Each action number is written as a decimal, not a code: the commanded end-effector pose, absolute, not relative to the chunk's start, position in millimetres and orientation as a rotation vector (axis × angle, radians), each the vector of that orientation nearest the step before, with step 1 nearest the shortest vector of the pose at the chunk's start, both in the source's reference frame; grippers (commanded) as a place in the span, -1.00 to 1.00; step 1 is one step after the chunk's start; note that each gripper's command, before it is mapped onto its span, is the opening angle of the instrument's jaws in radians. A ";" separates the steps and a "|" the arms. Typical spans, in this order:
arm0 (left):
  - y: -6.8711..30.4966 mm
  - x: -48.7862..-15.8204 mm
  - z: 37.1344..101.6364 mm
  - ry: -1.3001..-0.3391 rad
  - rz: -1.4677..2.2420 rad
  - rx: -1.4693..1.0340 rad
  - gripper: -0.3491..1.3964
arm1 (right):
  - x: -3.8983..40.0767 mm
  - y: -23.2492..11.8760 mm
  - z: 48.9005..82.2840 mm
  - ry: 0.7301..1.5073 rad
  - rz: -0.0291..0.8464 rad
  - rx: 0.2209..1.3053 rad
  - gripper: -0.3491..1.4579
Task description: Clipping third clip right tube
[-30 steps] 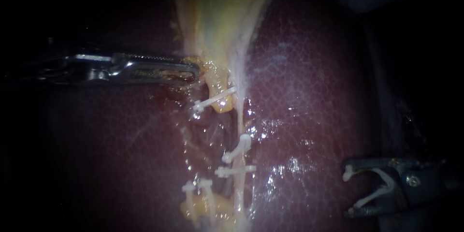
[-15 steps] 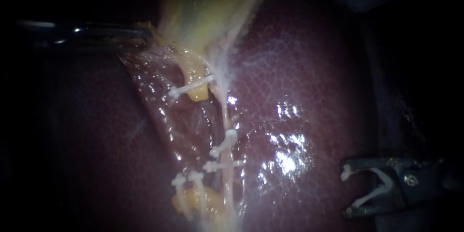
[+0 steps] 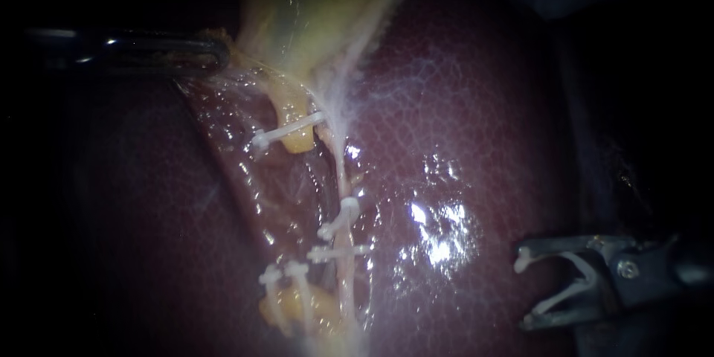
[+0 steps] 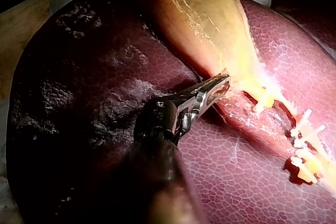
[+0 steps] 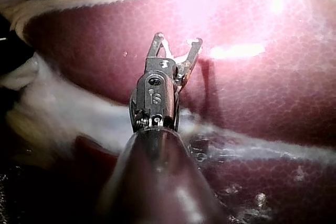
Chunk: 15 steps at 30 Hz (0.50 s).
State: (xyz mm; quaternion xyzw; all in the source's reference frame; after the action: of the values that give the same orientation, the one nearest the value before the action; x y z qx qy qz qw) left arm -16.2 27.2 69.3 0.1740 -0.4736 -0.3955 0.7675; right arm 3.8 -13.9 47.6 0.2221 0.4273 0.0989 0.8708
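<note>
Two set clips (image 3: 338,253) cross the right tube (image 3: 341,175) on the liver (image 3: 483,104); the third is not yet placed. The right instrument (image 3: 526,290), well apart, carries a loaded clip (image 3: 584,275) in spread jaws. The left instrument (image 3: 212,53) has its jaws clamped on the gallbladder (image 3: 320,15).

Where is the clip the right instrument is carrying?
In the endoscope view, the loaded clip sits between the right instrument's jaws at lower right, by the liver's right edge, well to the right of the right tube and its two clips.
</note>
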 end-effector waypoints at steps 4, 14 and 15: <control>27.1 -16.2 69.3 -1.028 -0.859 0.377 -1.00 | 5.3 -13.1 48.2 0.932 0.243 0.466 -0.08; 27.1 -16.5 69.4 -1.027 -0.861 0.375 -1.00 | 8.6 -10.8 50.8 0.976 0.315 0.465 -0.08; 27.1 -16.6 69.4 -1.027 -0.861 0.374 -1.00 | 8.9 -10.5 51.0 0.977 0.324 0.467 -0.07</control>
State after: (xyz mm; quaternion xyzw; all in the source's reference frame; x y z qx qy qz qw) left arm -16.6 27.1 69.4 0.1725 -0.4733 -0.3965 0.7675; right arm 9.1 -10.2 51.2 0.2221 0.4637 0.1579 0.8431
